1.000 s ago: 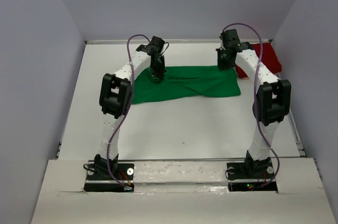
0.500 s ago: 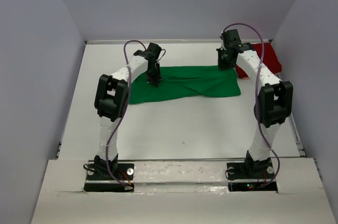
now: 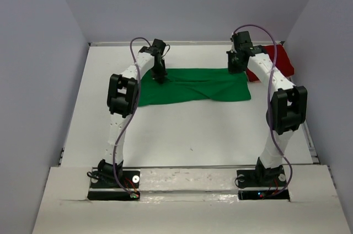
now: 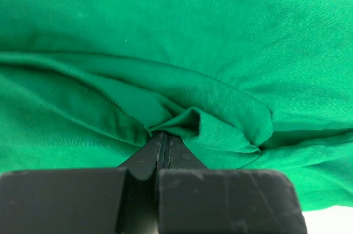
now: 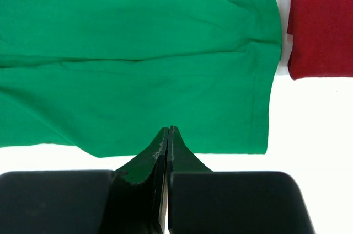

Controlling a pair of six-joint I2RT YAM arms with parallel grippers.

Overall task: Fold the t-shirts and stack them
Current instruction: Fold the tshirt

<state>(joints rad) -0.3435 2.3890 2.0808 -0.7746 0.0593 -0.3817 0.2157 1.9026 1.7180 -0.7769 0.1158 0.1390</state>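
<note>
Green shirt [image 3: 204,88] lies spread and wrinkled across the middle of the bench [image 3: 187,129]. Red shirt [image 3: 280,60] sits at the far right, just beside the green one's right edge with a thin gap between them. Left claw [image 4: 164,134] is clamped tight, tips pinching a raised fold of green near its far-left part. Right claw [image 5: 167,130] has its fingers pressed together, gripping nothing, over the green shirt's right end.

Your white tubular left arm [image 3: 115,130] and right arm [image 3: 271,141] carry blocky black joint housings. A thin purple cable [image 3: 268,79] loops along each. Both stand on black base plates [image 3: 113,182]. The left gripper [image 4: 163,144] and right gripper [image 5: 167,134] have matte black wedge fingers, lightly scuffed.
</note>
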